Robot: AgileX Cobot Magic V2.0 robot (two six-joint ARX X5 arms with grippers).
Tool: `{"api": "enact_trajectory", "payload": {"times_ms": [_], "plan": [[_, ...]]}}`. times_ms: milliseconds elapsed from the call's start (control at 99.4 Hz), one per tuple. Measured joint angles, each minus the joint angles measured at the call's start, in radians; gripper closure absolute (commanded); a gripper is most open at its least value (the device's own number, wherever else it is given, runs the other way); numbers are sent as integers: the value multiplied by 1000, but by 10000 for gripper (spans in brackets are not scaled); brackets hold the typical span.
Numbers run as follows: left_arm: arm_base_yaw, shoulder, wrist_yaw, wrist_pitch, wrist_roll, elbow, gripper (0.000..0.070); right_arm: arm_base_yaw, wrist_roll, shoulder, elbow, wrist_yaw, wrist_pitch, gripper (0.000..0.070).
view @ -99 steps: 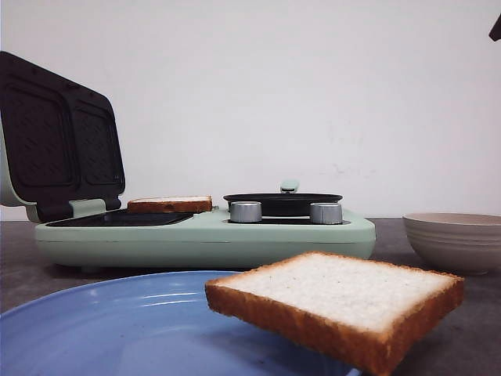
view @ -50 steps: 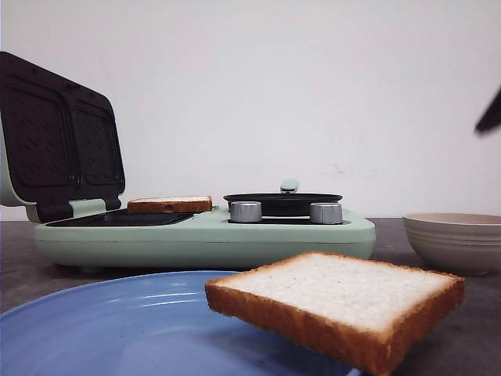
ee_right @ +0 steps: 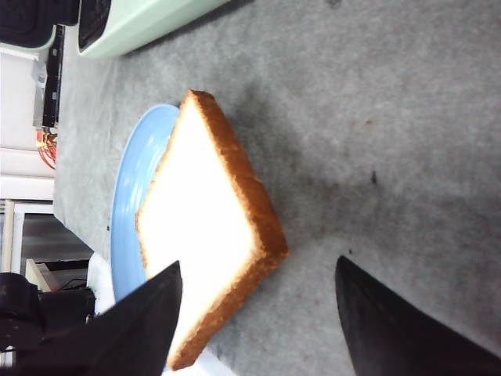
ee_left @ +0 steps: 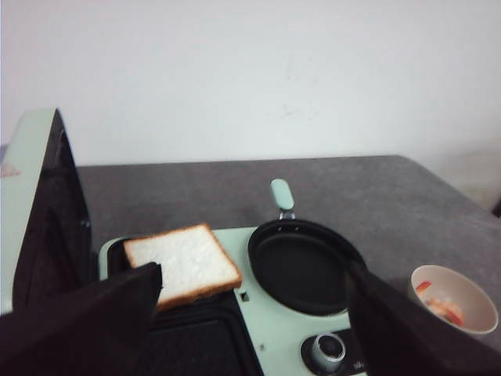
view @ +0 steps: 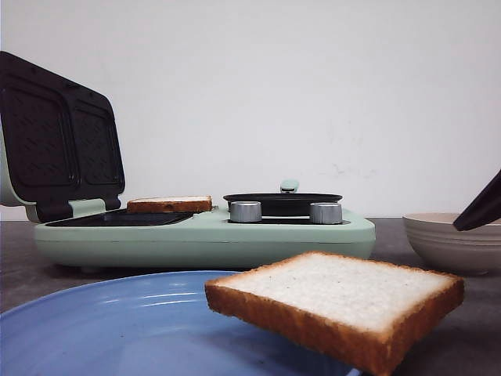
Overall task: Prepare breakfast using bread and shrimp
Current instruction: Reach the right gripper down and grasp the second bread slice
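One bread slice (view: 337,305) lies on the blue plate (view: 117,321), its corner hanging over the rim. In the right wrist view that slice (ee_right: 207,227) sits just ahead of my open right gripper (ee_right: 258,266), its corner between the two fingers and untouched. In the front view, one dark right finger (view: 479,207) shows at the right edge. A second slice (ee_left: 182,262) rests on the far grill plate of the breakfast maker (view: 170,204). My left gripper (ee_left: 254,272) hovers open above the maker, holding nothing. Shrimp (ee_left: 438,301) lie in a small bowl (ee_left: 470,313).
The mint-green breakfast maker (view: 203,239) stands with its lid (view: 59,137) raised at the left. A black frying pan (ee_left: 301,266) with a green handle sits on its right half, above two metal knobs (view: 246,211). The beige bowl (view: 454,239) stands right of it.
The right gripper's finger has come down along the right edge of the front view, from the top corner to level with the bowl. Bread, plate and maker have not moved.
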Motion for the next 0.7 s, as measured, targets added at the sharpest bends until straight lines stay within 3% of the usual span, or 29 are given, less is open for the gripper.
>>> {"api": "enact_trajectory", "payload": {"times_ms": [392, 614, 654, 704], "plan": [[0, 0, 3, 10, 0, 0, 266, 42, 22, 254, -3, 5, 220, 321], [0, 0, 3, 10, 0, 0, 266, 68, 50, 418, -3, -49, 407, 326], [0, 0, 3, 10, 0, 0, 266, 73, 53, 444, -3, -53, 436, 357], [0, 0, 3, 10, 0, 0, 266, 79, 60, 462, -3, -53, 468, 459]]}}
